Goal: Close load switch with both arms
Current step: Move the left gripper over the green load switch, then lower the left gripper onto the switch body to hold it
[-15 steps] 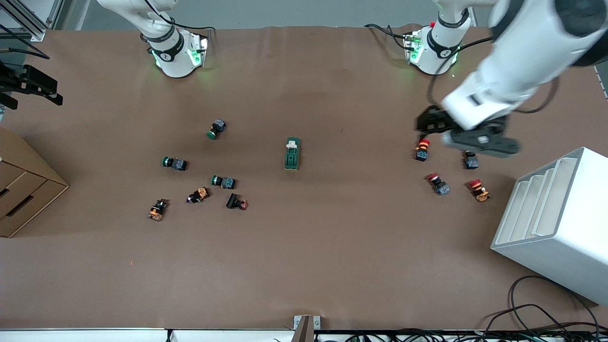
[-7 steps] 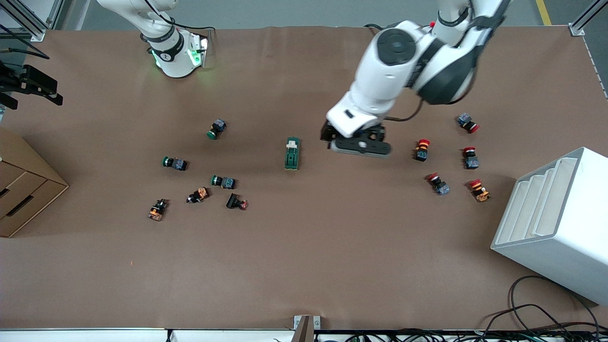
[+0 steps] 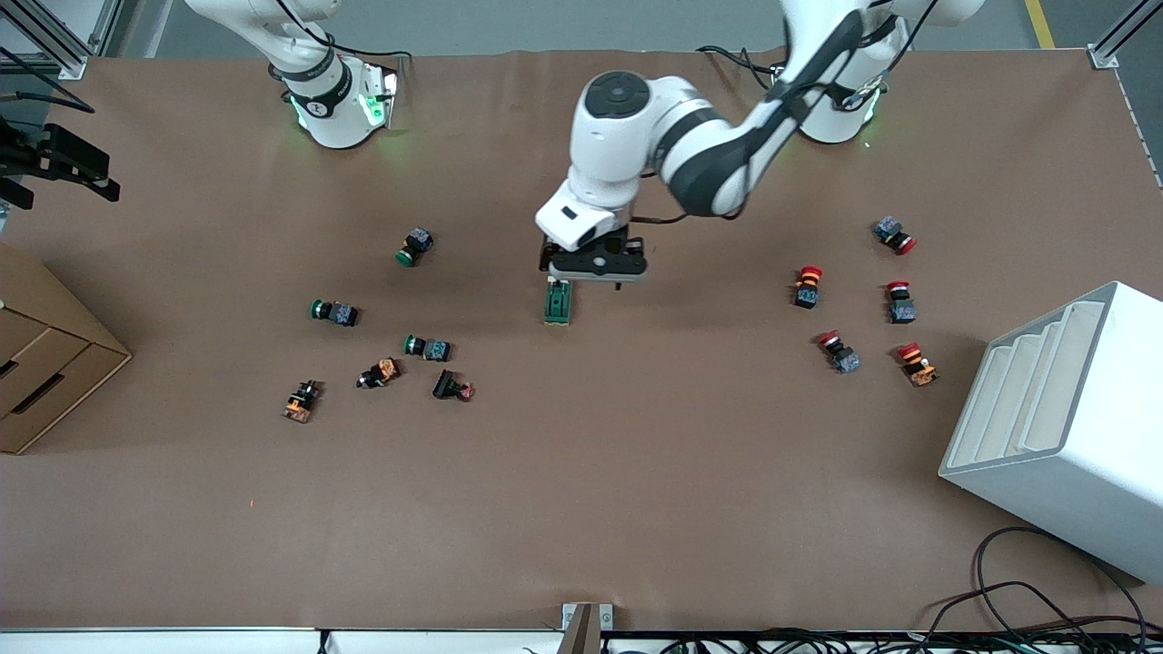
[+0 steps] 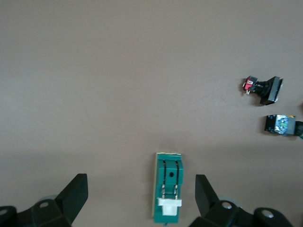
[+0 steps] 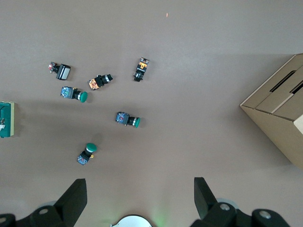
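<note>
The load switch (image 3: 558, 304), a dark green block with a white lever piece, lies in the middle of the table. Its end nearer the robots' bases is covered by my left gripper (image 3: 592, 271), which hovers over it. In the left wrist view the load switch (image 4: 168, 189) lies between the open fingers (image 4: 75, 191), nearer one finger, and touches neither. The left gripper (image 4: 141, 191) is empty. My right gripper (image 5: 139, 191) is open and empty. It waits high over the table. The right wrist view shows the load switch (image 5: 6, 120) at its edge.
Several green-capped and orange push-buttons (image 3: 427, 347) lie toward the right arm's end. Several red-capped push-buttons (image 3: 807, 285) lie toward the left arm's end. A white slotted rack (image 3: 1063, 427) and a cardboard box (image 3: 45, 354) stand at the table's two ends. Cables (image 3: 1027, 609) lie at the front edge.
My left arm has swept from over the red-capped push-buttons to the table's middle and now hovers over the load switch. The right arm's base and the load switch have not moved.
</note>
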Tool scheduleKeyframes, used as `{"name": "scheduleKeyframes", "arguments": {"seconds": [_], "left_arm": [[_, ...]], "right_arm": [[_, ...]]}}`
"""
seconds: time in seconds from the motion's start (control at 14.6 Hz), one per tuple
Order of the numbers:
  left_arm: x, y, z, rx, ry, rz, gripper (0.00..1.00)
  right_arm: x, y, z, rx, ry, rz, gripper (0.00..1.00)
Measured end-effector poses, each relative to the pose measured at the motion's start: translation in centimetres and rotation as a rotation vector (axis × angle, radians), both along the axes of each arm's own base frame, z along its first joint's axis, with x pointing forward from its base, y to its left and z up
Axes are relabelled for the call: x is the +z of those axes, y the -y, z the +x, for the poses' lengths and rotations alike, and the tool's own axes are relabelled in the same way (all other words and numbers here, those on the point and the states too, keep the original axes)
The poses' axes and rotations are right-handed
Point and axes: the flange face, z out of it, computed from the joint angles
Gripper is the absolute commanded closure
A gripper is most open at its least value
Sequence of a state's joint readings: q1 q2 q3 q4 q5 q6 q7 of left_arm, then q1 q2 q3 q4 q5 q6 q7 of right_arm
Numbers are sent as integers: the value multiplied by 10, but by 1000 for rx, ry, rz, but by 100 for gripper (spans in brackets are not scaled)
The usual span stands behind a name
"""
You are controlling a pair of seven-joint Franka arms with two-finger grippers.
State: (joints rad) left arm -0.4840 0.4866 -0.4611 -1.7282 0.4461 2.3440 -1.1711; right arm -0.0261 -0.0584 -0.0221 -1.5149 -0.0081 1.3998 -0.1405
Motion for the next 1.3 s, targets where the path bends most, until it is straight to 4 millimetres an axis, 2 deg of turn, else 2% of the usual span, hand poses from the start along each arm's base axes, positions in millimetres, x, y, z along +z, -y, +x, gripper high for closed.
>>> {"name": "scheduleKeyframes", "arguments": {"seconds": [0.14, 0.27, 0.41, 0.61, 0.75, 0.89, 1.02, 1.16, 1.3], "left_arm": [[-34, 21, -24, 26, 50, 33, 0], [-62, 37, -48, 46, 96, 53, 0], [-82, 53, -74, 31, 136, 60, 1], [-105, 71, -110, -18, 210, 69, 1], [-128, 76, -132, -74, 282, 82, 1], [-155, 71, -154, -110, 366, 84, 0], [-181, 57, -171, -133, 424, 80, 1], [-199, 41, -182, -154, 471, 72, 0], [-208, 33, -185, -146, 517, 50, 1]], "right_arm": [[-1, 6, 0, -12, -2, 0, 0], [-15, 16, 8, -31, -27, 1, 0], [-40, 32, 27, -57, -38, 1, 0], [-91, 55, 61, -91, -53, 0, 0], [-125, 66, 76, -106, -86, 1, 0], [-140, 71, 86, -111, -83, 0, 0], [-139, 68, 88, -123, -72, -2, 0], [-135, 55, 89, -230, -69, -12, 0], [-136, 16, 91, -388, -81, -30, 0]]}}
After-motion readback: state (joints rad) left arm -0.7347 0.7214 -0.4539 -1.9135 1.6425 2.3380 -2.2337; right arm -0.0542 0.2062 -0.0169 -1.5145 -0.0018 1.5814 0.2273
